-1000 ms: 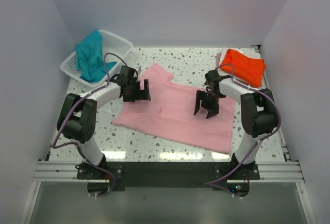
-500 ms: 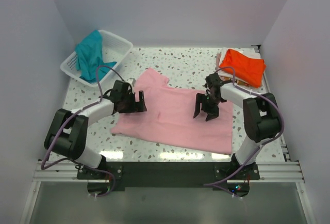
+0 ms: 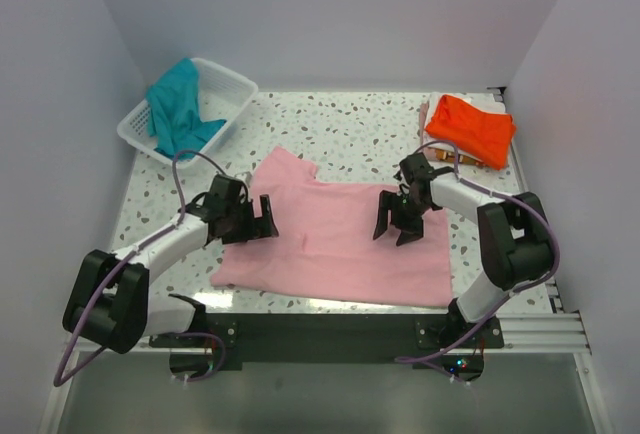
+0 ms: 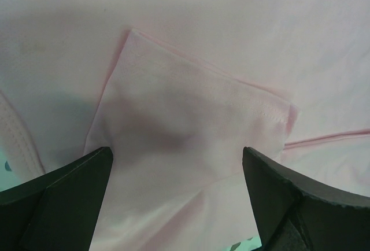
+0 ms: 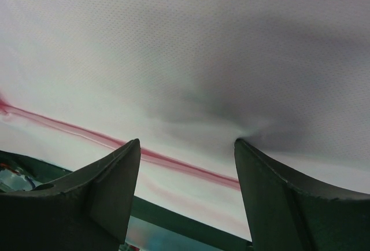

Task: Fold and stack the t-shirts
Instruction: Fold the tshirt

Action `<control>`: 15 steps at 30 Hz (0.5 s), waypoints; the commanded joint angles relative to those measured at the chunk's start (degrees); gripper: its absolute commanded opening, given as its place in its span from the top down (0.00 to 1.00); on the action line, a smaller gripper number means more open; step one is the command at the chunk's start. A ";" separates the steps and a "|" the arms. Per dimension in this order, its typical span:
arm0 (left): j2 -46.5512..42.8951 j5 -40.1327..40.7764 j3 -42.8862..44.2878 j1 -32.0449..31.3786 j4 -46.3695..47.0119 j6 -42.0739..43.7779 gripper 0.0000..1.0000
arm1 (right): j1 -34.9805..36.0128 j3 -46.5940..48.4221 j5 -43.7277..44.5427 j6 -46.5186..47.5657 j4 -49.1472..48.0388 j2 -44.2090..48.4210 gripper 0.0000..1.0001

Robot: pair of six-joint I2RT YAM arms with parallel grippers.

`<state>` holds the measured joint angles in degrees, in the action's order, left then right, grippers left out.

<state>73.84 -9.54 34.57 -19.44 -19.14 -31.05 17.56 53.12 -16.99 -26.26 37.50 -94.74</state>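
Note:
The light pink t-shirt [image 3: 335, 249] lies spread flat on the speckled table, its near hem close to the front edge. My left gripper [image 3: 262, 222] stands open on its left part, with flat pink cloth and a folded sleeve [image 4: 196, 112] between the wide-apart fingers [image 4: 69, 187]. My right gripper [image 3: 396, 224] is open too, tips pressed down on the shirt's right part [image 5: 191, 60]. The bright orange t-shirt [image 3: 472, 126] lies folded at the back right. The teal t-shirt [image 3: 178, 109] hangs out of the basket.
A white lattice basket [image 3: 232, 84] stands at the back left. A small brownish object [image 3: 438, 154] lies beside the orange shirt. Walls close in on three sides, and a metal rail [image 3: 320, 329] runs along the near edge.
Both grippers have drawn back toward the near edge, still open, and the pink shirt has slid with them. Its hem now lies nearer the front edge.

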 commanded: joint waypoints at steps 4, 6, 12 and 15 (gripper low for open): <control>-2.74 1.36 8.39 -0.33 -6.96 -1.30 0.00 | 0.54 3.64 3.98 -1.33 6.00 0.07 0.29; -2.22 1.80 11.04 -0.33 -7.75 -1.21 0.00 | 0.46 7.86 5.47 -2.12 7.67 1.74 0.29; 3.31 4.09 20.71 -0.33 -7.67 1.86 0.00 | -3.05 20.60 14.18 0.33 12.86 1.23 0.29; 6.74 4.44 24.75 -0.33 -6.97 3.97 0.00 | -8.06 25.18 13.83 1.74 14.09 -0.09 0.30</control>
<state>77.69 -6.57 55.70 -19.55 -26.55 -30.04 13.67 73.93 -6.57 -26.28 47.70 -94.85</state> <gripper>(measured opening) 0.997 0.701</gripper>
